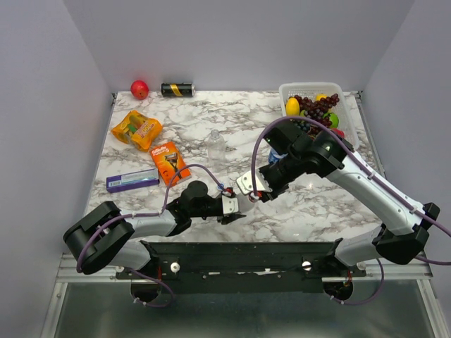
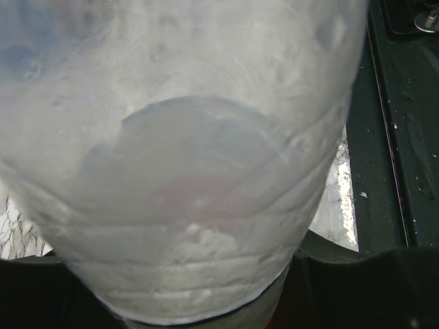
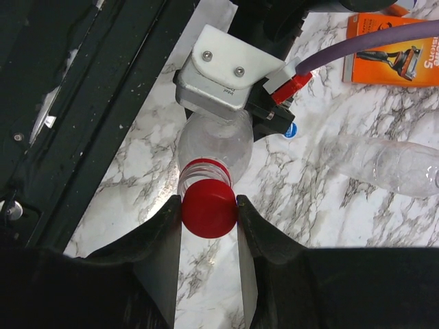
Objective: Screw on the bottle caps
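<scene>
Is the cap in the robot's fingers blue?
No, the cap held by the right gripper is red, sitting on a clear bottle.

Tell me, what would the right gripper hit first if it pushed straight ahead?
The right gripper pinches the red cap; straight on comes the bottle, then probably the left gripper.

The left arm (image 1: 141, 227) lies low along the near edge, elbow bent, reaching right toward the middle. The left gripper (image 1: 230, 206) is closed around the body of a clear bottle (image 3: 214, 140). Its own wrist view is almost wholly blocked, so the fingers there can hardly be made out. The right arm (image 1: 370, 184) arches in from the right, wrist angled down and to the left. The right gripper (image 3: 209, 214) presses both fingers (image 3: 164, 240) against the sides of a red cap (image 3: 209, 204) on the bottle's neck.
</scene>
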